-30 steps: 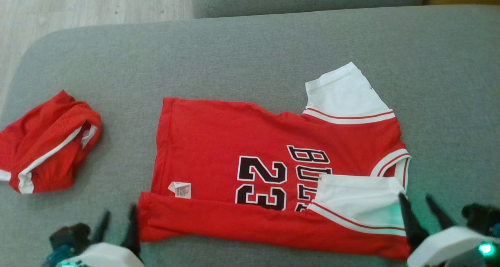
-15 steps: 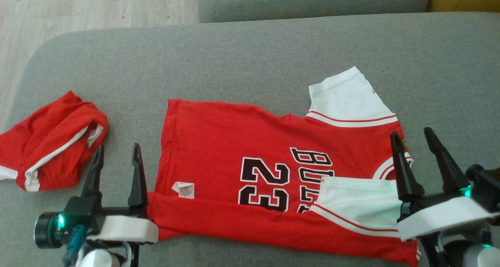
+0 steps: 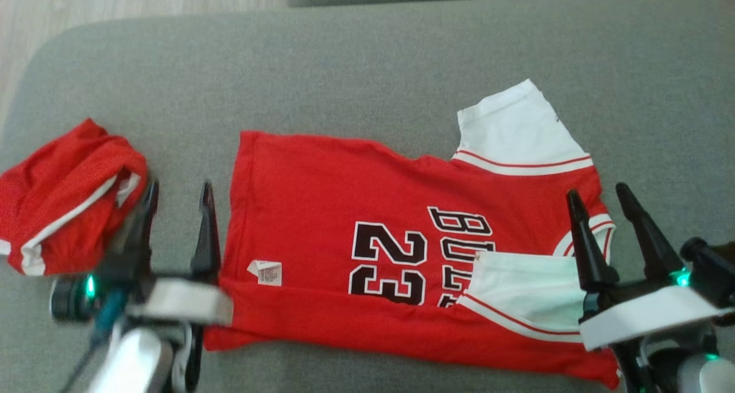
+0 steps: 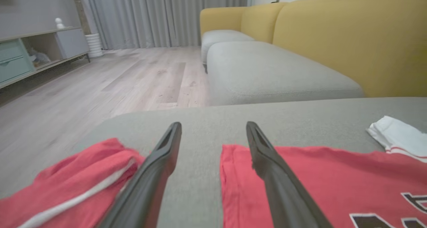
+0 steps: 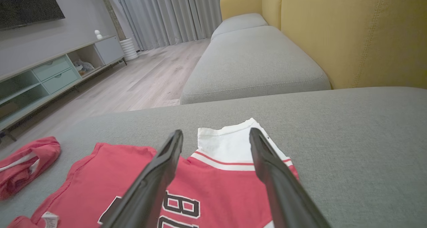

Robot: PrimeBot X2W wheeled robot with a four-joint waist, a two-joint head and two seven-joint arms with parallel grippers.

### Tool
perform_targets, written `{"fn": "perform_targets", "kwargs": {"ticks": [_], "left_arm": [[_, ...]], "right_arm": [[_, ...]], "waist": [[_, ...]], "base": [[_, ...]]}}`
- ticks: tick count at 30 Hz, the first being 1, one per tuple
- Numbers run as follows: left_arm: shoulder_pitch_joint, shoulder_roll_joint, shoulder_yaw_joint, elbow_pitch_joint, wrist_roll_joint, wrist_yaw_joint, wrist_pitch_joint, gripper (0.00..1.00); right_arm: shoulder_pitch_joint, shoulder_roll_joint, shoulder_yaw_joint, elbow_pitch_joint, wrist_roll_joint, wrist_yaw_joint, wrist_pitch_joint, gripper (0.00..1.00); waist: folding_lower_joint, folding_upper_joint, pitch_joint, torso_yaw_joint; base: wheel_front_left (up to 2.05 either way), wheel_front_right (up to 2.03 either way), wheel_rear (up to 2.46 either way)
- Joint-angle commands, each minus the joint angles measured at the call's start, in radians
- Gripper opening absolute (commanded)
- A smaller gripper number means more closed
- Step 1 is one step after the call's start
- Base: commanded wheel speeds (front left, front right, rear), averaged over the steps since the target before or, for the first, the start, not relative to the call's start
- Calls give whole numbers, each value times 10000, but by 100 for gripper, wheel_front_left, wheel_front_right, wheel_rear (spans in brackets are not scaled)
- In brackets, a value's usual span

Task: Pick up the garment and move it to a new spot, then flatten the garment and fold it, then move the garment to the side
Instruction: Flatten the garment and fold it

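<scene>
Both arms have advanced from the near edge. Left gripper (image 3: 178, 189), fingers wide and empty, flanks the hem end; the jersey (image 3: 356, 197) lies flat on the sofa seat (image 3: 367, 65), long axis left-right; right gripper (image 3: 597, 192), fingers wide and empty, over the collar end.

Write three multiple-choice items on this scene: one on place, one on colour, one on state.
1. The crumpled red garment lies where, relative to the jersey?
A) to the robot's left
B) on top of it
C) on the floor
2. The jersey's sleeves are:
A) black
B) white
C) yellow
3. The left gripper is:
A) shut on the jersey
B) open, holding nothing
C) shut on a sleeve
Key: 1 A, bare cushion separates them; 2 B, white with red trim; 3 B, its fingers stand apart, gripping nothing.
</scene>
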Motion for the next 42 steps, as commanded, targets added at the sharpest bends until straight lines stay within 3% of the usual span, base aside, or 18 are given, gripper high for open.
{"fn": "perform_targets", "kwargs": {"ticks": [1,11,17,21,22,23,24,31,42], "left_arm": [[-1119,268,294,-130,-127,-175,112,100],[-4723,-186,-115,3397,-1199,-2042,1723,100],[-5547,-486,-357,5503,-1698,-2757,2591,100],[-5833,-640,-427,6352,-1934,-3010,2970,98],[-5890,-665,-445,6492,-1962,-3057,3003,65],[-5941,-690,-469,6618,-1984,-3116,3025,17],[-5988,-707,-503,6749,-2006,-3177,3081,0],[-6347,-856,-644,7158,-1983,-3395,2741,0],[-7145,-1468,-933,7399,-1900,-3606,2011,0]], "right_arm": [[-660,-110,189,-393,68,39,-72,100],[-1276,-110,363,-189,240,39,-54,100],[-1356,-110,188,158,419,39,-49,100],[-1486,-110,22,553,388,39,192,100],[-1573,-110,-39,672,320,39,246,100],[-1687,-110,-84,791,306,39,285,100],[-1835,-110,-137,921,304,39,323,100],[-3954,-742,-399,2713,426,39,513,100],[-7964,-2073,703,7694,1093,39,1001,100]], "waist": [[0,0,345,-17],[0,0,1825,-454],[0,0,2081,-615],[0,0,2112,-614],[0,0,2115,-606],[0,0,2118,-593],[0,0,2123,-582],[0,0,2288,-394],[0,0,2821,633]], "base": [[0,0,0],[0,0,0],[0,0,0],[0,0,0],[0,0,0],[0,0,0],[0,0,0],[0,0,0],[0,0,0]]}}
